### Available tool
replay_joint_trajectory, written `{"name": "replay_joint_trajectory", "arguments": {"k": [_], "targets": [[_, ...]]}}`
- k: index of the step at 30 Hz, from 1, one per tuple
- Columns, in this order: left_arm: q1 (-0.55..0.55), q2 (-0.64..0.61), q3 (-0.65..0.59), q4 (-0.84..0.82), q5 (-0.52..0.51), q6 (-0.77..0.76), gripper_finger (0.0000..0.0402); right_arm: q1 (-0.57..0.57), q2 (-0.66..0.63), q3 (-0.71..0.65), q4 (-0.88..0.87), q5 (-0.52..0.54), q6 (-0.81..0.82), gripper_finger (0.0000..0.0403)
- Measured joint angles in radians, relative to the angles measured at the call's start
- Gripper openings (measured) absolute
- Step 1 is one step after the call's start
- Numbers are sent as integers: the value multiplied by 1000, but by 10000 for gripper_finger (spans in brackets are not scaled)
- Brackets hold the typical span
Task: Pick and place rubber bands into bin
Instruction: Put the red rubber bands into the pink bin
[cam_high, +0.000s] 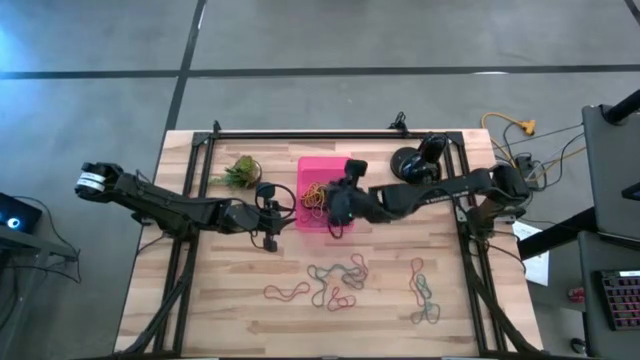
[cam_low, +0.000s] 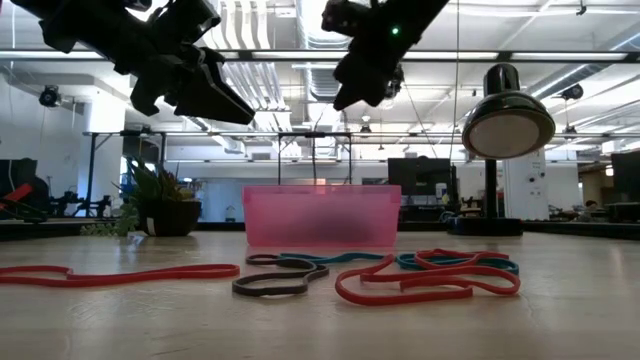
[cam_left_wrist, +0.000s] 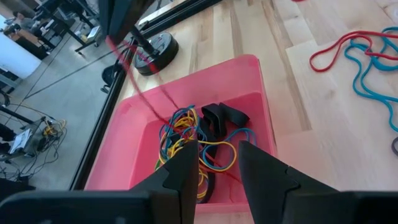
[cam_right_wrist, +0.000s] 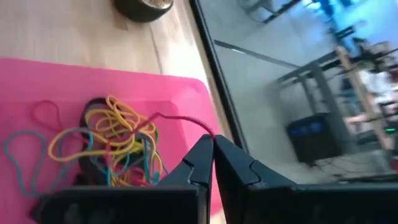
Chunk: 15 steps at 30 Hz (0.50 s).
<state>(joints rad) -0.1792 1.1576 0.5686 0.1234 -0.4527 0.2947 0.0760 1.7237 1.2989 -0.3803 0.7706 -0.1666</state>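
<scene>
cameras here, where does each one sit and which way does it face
High view: above the table, looking straight down; both arms, the left tool beside the bin, the right tool over it.
Low view: at table height, looking across rubber bands into the room; both arms come in from above.
Left wrist view: looks down into the bin past its own open fingers.
Right wrist view: looks into the bin past its own shut fingers, which pinch a red band.
Shared: all four show the pink bin.

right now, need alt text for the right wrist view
The right claw, shut on a thin red rubber band, hangs over a bright pink translucent plastic bin. Inside lies a tangle of yellow, blue and red rubber bands.
</scene>
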Motion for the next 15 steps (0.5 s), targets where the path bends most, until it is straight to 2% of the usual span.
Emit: {"name": "replay_joint_trajectory", "arguments": {"k": [10,15], "targets": [[-1,0,-1,-1,0,0,97,-107,79,-5,22,-171,-1,8],[0,0,-2,-1,0,0,97,-132,157,-6,28,-185,14,10]]}}
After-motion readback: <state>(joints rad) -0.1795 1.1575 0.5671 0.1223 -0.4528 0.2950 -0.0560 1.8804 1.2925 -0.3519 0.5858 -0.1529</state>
